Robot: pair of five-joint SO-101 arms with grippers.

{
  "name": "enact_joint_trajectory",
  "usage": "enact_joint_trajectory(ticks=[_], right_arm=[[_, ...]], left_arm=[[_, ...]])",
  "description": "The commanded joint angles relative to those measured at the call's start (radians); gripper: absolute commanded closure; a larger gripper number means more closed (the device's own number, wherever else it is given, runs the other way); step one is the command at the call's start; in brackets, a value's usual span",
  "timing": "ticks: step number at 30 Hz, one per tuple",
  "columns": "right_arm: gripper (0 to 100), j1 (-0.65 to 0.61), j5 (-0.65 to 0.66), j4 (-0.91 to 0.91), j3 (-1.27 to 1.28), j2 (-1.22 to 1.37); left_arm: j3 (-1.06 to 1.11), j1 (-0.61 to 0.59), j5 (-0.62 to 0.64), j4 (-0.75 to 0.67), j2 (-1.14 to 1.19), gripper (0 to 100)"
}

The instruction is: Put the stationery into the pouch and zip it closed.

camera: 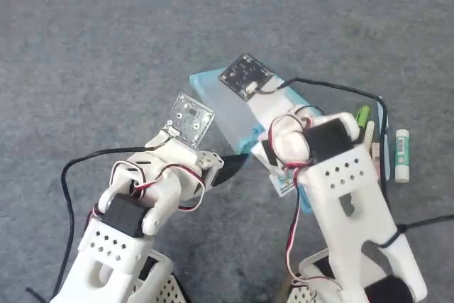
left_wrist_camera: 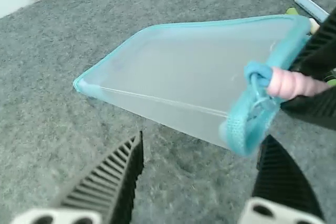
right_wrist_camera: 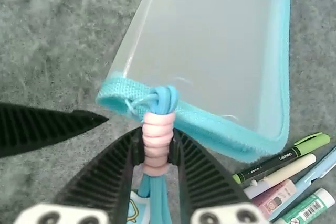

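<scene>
We see pens (right_wrist_camera: pixel 273 174), a green highlighter (right_wrist_camera: pixel 302 144) and a white glue stick (camera: pixel 402 155) lying on the grey felt-covered bench (camera: pixel 106 54), just beside the right long edge of the translucent pouch with teal zip edging (camera: pixel 223 111). The pouch's long axis runs from its far-left corner back toward the arms, pull end nearest. The right gripper (right_wrist_camera: pixel 156 137) pinches the pink ribbed zip pull (right_wrist_camera: pixel 156 150). The left gripper (left_wrist_camera: pixel 203 145) hangs spread near that end. Bare bench lies left and beyond.
</scene>
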Motion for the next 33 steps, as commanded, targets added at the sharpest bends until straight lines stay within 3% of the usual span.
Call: enact_joint_trajectory(ticks=[1, 9, 21, 33], right_arm=[[99.2, -0.002, -0.014, 0.008, -0.081, -0.005], [99.2, -0.058, -0.009, 0.104, -0.129, -0.045], [99.2, -0.047, 0.028, 0.104, -0.006, -0.067], [99.2, 0.168, 0.094, 0.007, 0.203, -0.239]], left_arm=[[-0.053, 0.0, 0.006, -0.021, -0.025, 67], [0.016, -0.077, 0.012, -0.149, -0.025, 67], [0.053, -0.104, 0.014, -0.196, -0.023, 67], [0.076, -0.175, 0.011, -0.232, -0.023, 70]])
